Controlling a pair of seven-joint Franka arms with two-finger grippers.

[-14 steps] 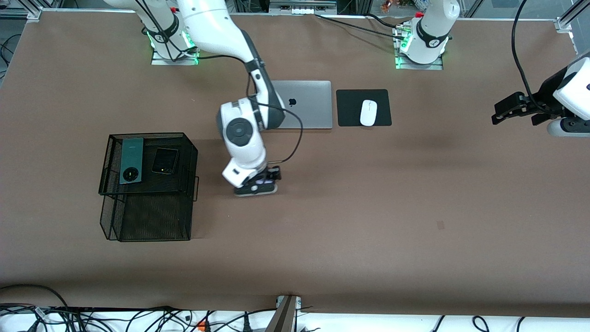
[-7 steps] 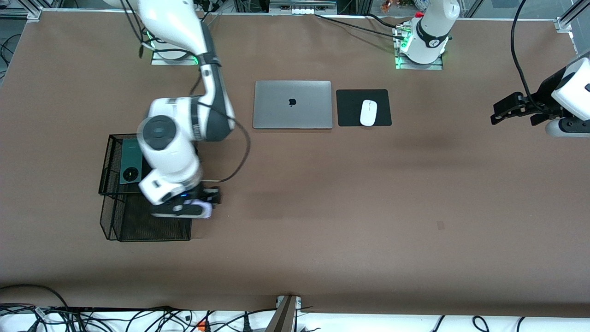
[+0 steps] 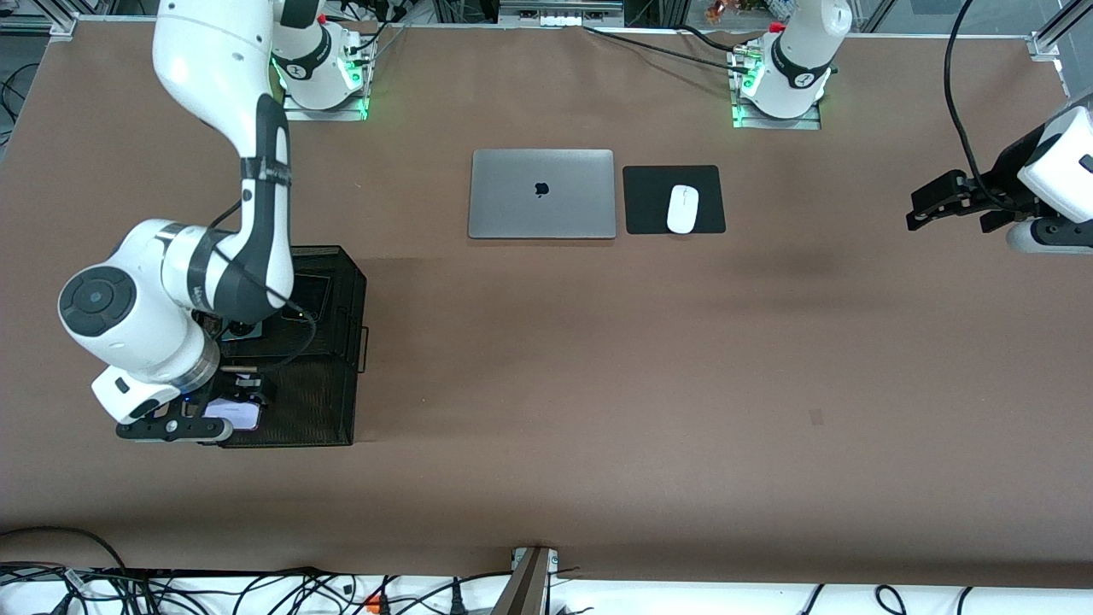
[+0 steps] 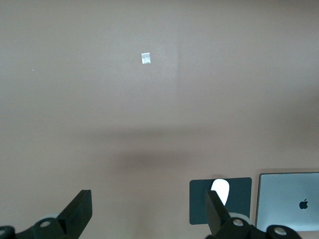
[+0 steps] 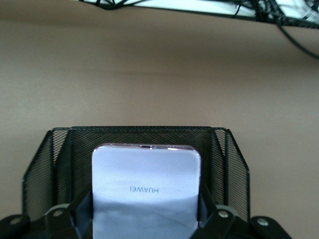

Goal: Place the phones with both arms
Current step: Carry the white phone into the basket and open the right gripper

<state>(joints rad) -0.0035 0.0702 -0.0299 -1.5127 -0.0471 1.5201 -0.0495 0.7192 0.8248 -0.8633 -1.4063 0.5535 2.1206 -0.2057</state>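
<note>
Here one lilac phone (image 5: 145, 191) over one mesh rack (image 3: 329, 376).

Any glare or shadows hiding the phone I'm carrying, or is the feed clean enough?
Front view: the right arm's own bulk covers most of the wire rack; the lilac phone shows as a sliver. Right wrist view: evenly lit, the phone's lettering readable, no glare. Left wrist view: only a soft shadow band on the table.

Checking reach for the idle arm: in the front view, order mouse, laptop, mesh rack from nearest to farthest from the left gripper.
From the left gripper, open over bare table at its arm's end:
1. White mouse, on the black pad.
2. Silver laptop, closed, beside that pad.
3. Black mesh rack, at the right arm's end.
</note>
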